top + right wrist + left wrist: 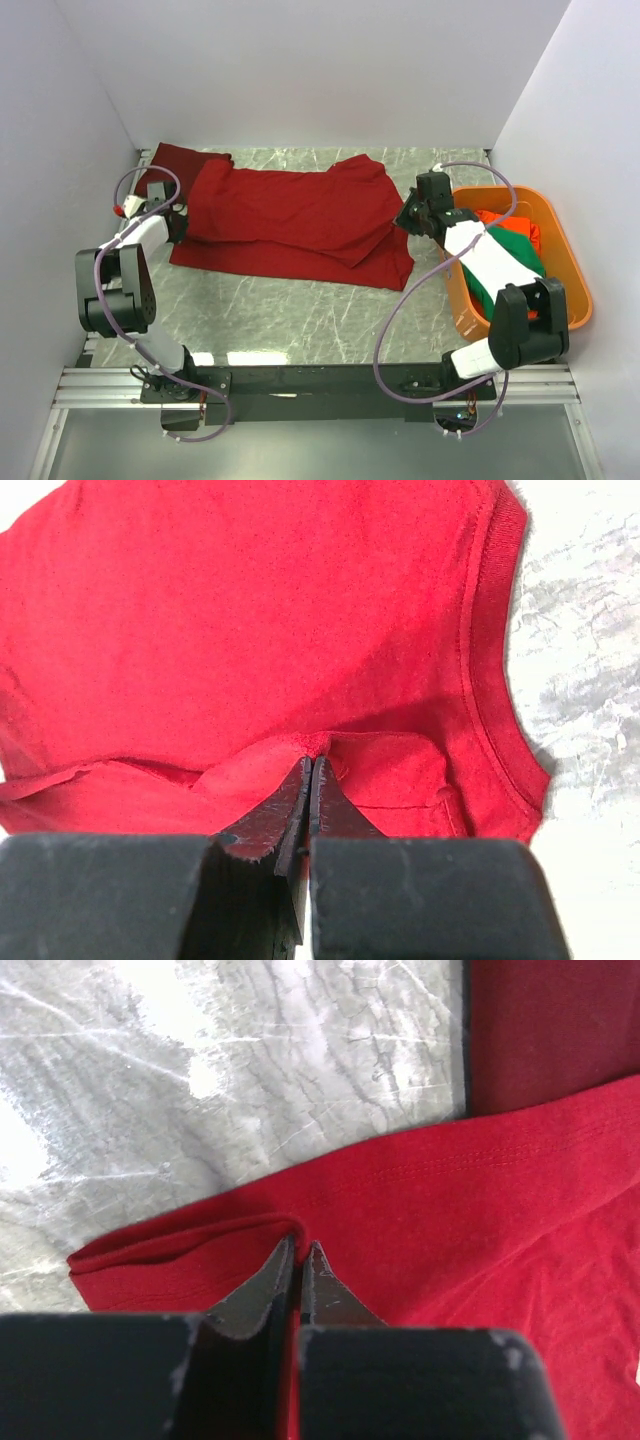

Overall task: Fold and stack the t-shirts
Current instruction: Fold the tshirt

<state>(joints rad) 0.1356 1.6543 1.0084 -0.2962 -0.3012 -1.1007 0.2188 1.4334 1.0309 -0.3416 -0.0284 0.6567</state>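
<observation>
Top external: the crimson shirt [290, 215] is lying spread on the table [300, 320], long axis running left to right, partly doubled over with a loose flap toward the right end. The left gripper [178, 222] is sitting at the shirt's left edge and the right gripper [408, 220] at its right edge, so each arm is holding its own near end and the cloth is spanning the gap between them. A darker red shirt [175, 162] is poking out at the far left corner, partly under the crimson one. The orange tub [575, 270] is standing at the right under the right arm, with a green shirt [515, 250] and an orange-red shirt [500, 218] inside it. Left wrist: jaws are pinching almost fully closed on a folded hem corner of the crimson shirt, with the rest of the cloth stretching away ahead and to the right and bare table showing beyond. Right wrist: jaws are likewise clamping narrow on a raised pucker of the same shirt near its ribbed edge, with the body of the cloth lying ahead of the tips. Judgement: with both ends gripped, the next fold is likely hinging on carrying the edges across the short axis, both arms moving evenly so the span is not sagging or twisting.
</observation>
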